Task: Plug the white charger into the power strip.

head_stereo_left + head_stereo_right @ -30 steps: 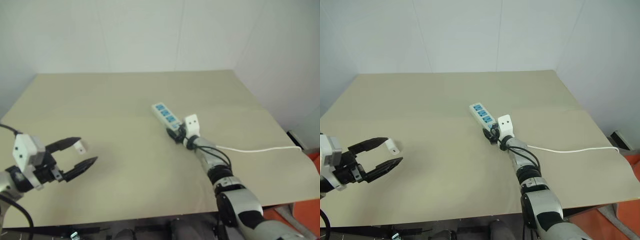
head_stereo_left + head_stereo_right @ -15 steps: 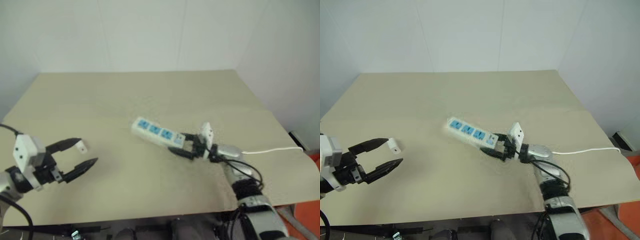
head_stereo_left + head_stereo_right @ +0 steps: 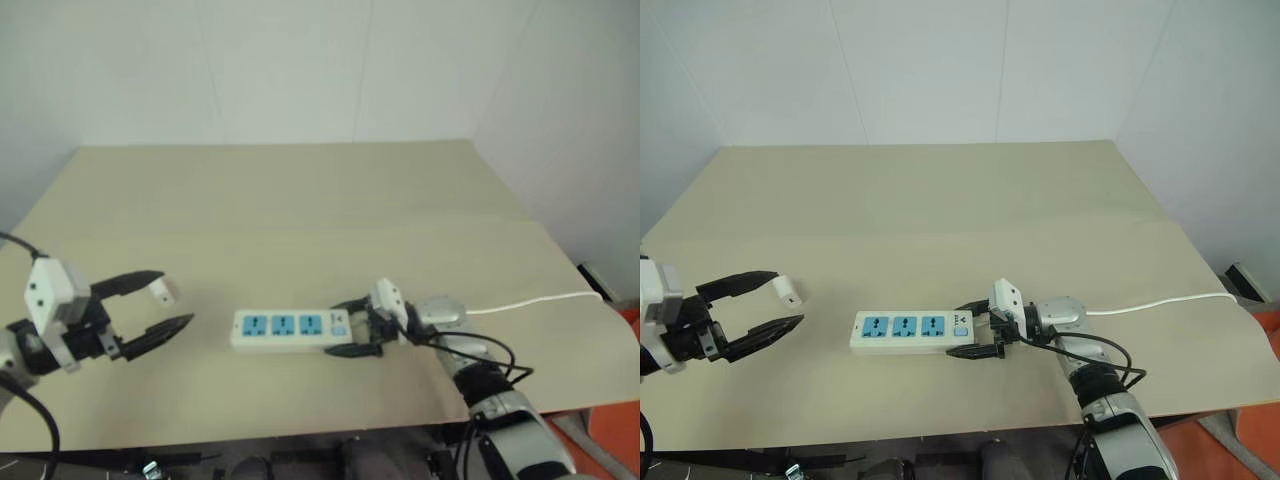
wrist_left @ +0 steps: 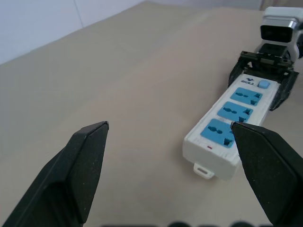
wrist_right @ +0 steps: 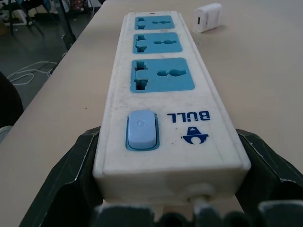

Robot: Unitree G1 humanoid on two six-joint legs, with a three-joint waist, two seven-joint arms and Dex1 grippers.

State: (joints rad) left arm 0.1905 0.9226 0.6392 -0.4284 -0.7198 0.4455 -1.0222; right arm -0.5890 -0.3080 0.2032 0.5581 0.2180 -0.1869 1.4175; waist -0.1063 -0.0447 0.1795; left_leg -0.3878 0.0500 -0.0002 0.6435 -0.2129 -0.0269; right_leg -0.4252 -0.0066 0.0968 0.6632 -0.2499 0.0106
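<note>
Right gripper is clamping the switch end of the power strip, fingers on both long sides. Strip is lying flat on the bench, long axis running across, sockets up. White charger is sitting past the strip's free end, well apart from it and off-axis toward the far edge. Left gripper is hanging wide open w/ nothing held, its upper fingertip well above the table on the charger's side, so left arm is nearer. Nothing is standing between. Strip's cord is trailing off behind the right gripper.

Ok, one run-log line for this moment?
right gripper: shut on power strip switch end | strip flat on table | white charger: unplugged, on left gripper's side | left: open, empty
</note>
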